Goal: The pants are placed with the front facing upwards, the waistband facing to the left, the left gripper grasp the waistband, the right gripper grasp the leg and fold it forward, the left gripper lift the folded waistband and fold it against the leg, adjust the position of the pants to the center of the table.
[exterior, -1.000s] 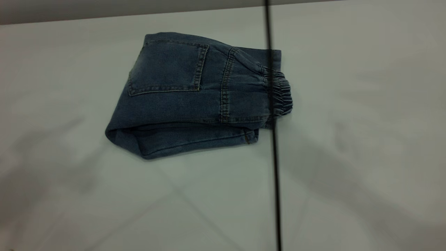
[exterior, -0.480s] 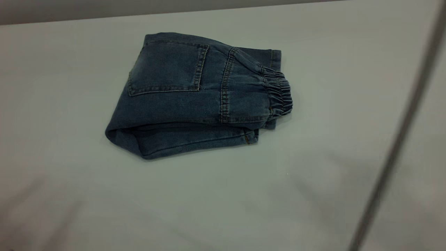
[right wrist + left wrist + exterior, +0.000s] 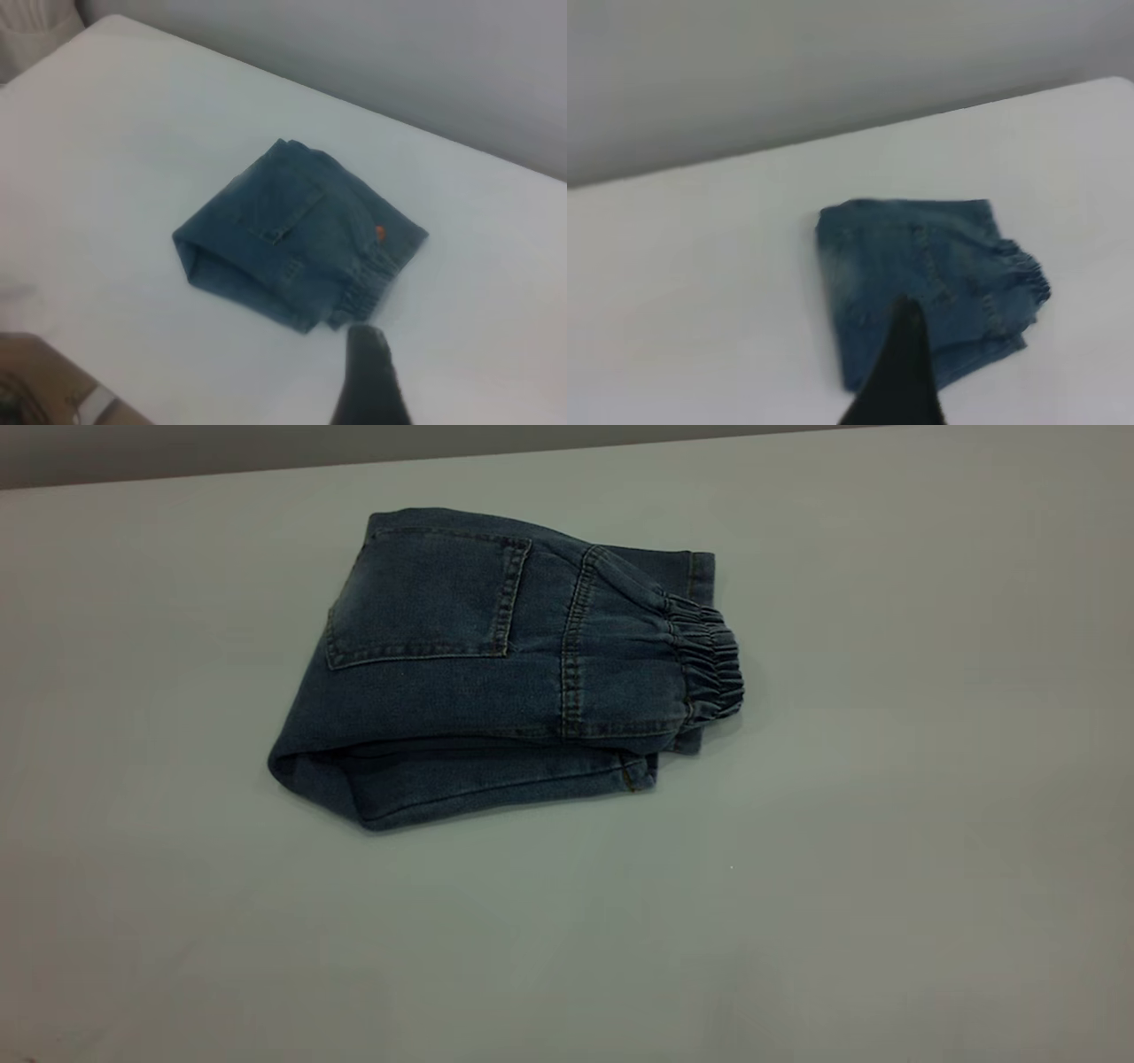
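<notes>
Pants [image 3: 496,664] folded into a compact bundle, lying on the table [image 3: 886,824] slightly left of centre, back pocket [image 3: 425,598] up, waistband [image 3: 709,660] at the right. Left gripper [image 3: 897,381] and right gripper [image 3: 370,381] hang above, clear of the pants; finger spread: can't tell.

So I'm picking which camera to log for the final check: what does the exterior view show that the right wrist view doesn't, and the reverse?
Only the exterior view shows the tan stitching clearly and no arm at all. Only the right wrist view shows the right gripper, clear of the cloth, and a small orange mark on the denim. Both show the folded pants, back pocket up, waistband at one end, lying on the table.
</notes>
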### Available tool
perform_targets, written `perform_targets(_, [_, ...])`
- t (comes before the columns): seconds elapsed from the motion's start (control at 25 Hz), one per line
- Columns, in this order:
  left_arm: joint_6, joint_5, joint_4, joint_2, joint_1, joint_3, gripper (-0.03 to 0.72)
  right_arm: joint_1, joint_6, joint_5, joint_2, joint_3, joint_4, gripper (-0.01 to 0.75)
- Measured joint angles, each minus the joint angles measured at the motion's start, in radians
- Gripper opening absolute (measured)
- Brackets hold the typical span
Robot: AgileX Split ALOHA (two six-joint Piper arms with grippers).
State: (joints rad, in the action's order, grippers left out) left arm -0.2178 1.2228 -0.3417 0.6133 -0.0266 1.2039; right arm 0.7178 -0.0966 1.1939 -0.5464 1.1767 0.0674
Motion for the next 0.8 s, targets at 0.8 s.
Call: perform_targets(0.8, [0.218,-0.004,0.342,-0.55,0.0,-0.522,0.582,0.0,-0.034,0.025,0.24,-0.547,-0.021,0.423])
